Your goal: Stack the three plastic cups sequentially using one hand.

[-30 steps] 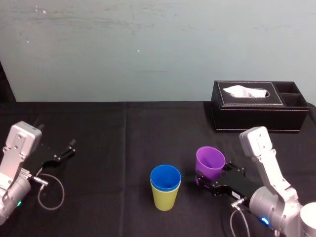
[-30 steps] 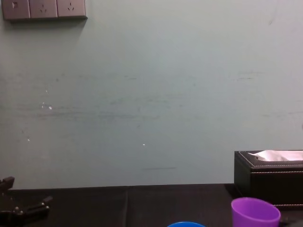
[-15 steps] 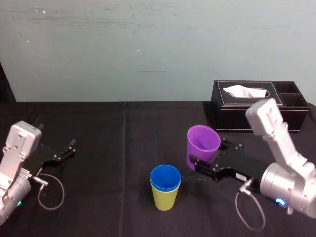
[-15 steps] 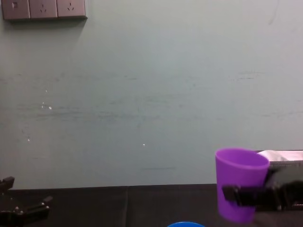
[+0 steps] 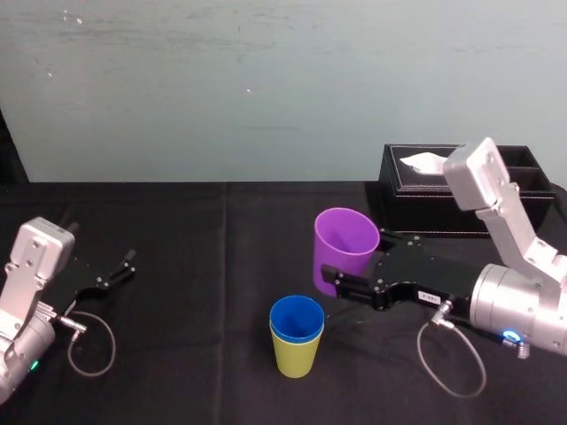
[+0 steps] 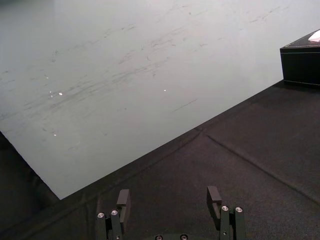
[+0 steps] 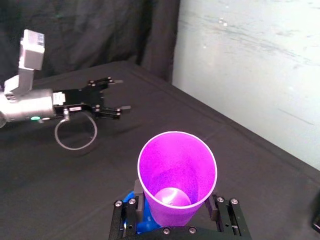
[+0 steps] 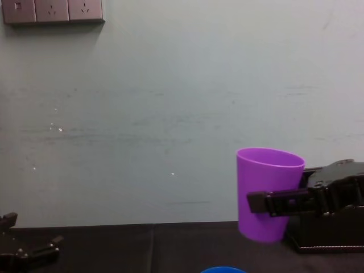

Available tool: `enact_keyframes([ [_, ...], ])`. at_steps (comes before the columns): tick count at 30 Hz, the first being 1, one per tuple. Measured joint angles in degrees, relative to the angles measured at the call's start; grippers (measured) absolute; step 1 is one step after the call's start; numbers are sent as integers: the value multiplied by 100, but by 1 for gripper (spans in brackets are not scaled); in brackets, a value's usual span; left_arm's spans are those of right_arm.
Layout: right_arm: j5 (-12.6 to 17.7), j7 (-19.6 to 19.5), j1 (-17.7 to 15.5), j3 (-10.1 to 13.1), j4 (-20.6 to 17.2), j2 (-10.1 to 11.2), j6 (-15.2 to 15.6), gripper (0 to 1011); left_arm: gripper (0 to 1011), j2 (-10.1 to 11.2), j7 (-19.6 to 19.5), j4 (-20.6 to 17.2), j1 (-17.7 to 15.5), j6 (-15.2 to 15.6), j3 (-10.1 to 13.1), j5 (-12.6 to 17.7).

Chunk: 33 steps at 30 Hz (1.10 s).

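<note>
A purple cup (image 5: 344, 248) hangs upright above the table, with my right gripper (image 5: 339, 276) shut on its lower half; the fingers (image 7: 219, 206) clasp both of its sides. In the chest view the purple cup (image 8: 267, 193) is off the cloth, with one finger (image 8: 278, 201) across its front. Just left of it and nearer to me, a blue cup (image 5: 297, 319) sits nested in a yellow-green cup (image 5: 296, 356) on the table. The blue cup (image 7: 138, 223) peeks out beside the purple cup (image 7: 177, 175) in the right wrist view. My left gripper (image 5: 127, 265) rests open at the far left.
A black stitched tissue box (image 5: 425, 181) stands at the back right, partly behind my right arm. A loop of cable (image 5: 89, 347) lies by the left arm. Black cloth covers the table, and a pale wall rises behind it.
My right gripper has lifted the purple cup off the table and carried it left, toward the blue and yellow-green stack. The left arm has not moved.
</note>
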Motion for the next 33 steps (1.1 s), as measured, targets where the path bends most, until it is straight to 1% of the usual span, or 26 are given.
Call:
enact_keyframes([
  [7,29,28,112,-237,24,10,30,715,1000,0,0,0,0,0,0,0],
  [9,27,18,163,-346,72,-11,32,715,1000,0,0,0,0,0,0,0],
  [19,35,-94,285,-564,175,-35,28,715,1000,0,0,0,0,0,0,0],
  [30,48,-210,377,-772,263,22,-46,715,1000,0,0,0,0,0,0,0],
  [33,43,-254,406,-859,285,46,-83,715,1000,0,0,0,0,0,0,0],
])
